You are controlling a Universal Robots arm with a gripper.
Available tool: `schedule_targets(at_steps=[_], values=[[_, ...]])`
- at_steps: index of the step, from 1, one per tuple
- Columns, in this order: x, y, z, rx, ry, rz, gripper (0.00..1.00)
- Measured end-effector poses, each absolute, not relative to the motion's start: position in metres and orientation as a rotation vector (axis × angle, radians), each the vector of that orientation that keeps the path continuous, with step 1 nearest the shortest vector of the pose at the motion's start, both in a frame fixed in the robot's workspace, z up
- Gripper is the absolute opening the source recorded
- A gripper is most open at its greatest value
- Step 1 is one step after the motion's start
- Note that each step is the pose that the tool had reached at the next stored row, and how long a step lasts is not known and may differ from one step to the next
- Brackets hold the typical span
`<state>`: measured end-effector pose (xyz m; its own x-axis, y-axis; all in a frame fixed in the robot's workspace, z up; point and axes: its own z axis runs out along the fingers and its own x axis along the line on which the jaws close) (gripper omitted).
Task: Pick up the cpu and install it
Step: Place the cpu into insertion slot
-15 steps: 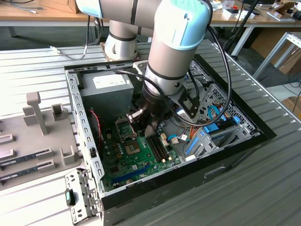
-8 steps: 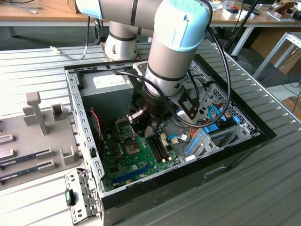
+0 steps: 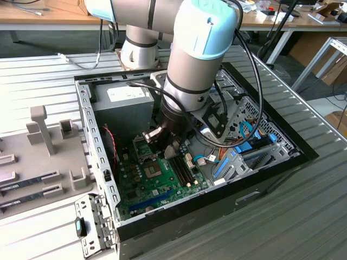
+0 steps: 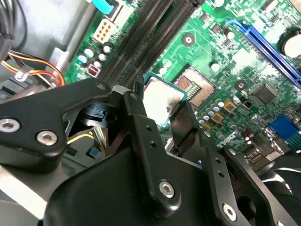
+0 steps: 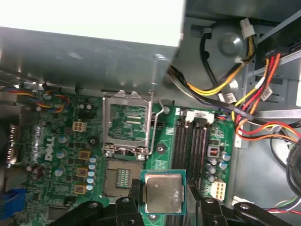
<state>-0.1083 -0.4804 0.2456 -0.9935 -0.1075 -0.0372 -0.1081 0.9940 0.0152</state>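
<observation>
So the big slatted tabletop (image 3: 303, 216) has an open computer case (image 3: 255, 181) lying on it, middle of the exterior view, and the arm (image 3: 200, 49) drops into it from the top of that frame. Down on the case floor is the green motherboard (image 3: 157, 189), toward the exterior view's lower left

The step in hand looks like the carry-over. The pickup is done and the install isn't. In the first wrist view the socket (image 5: 121, 178) sits bare with its contact field showing, and its metal hold-down frame (image 5: 128, 123) is flipped up out of the way. The claw (image 5: 162, 195) is closed on the cpu (image 5: 162, 193), one black finger (image 5: 133, 202) on each side edge. The cpu hangs just beside the socket, between it and the memory slots (image 5: 197, 146), so it's not over the opening yet. The second wrist view shows the same thing, cpu (image 4: 160, 100) pinched in the claw (image 4: 162, 112) next to the socket (image 4: 195, 87)

My guess is that seating it calls for squaring it up right over the socket and a gentle, flat drop, since those contacts look fragile

The cpu itself is a small flat square with a dull silvery lid, a bit smudged, and a thin green rim all round
</observation>
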Motion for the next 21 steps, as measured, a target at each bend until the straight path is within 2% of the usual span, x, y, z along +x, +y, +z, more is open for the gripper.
schedule_targets(at_steps=[21], values=[[-0.139, -0.481, 0.225, -0.077, 3.104, 0.024, 0.47]])
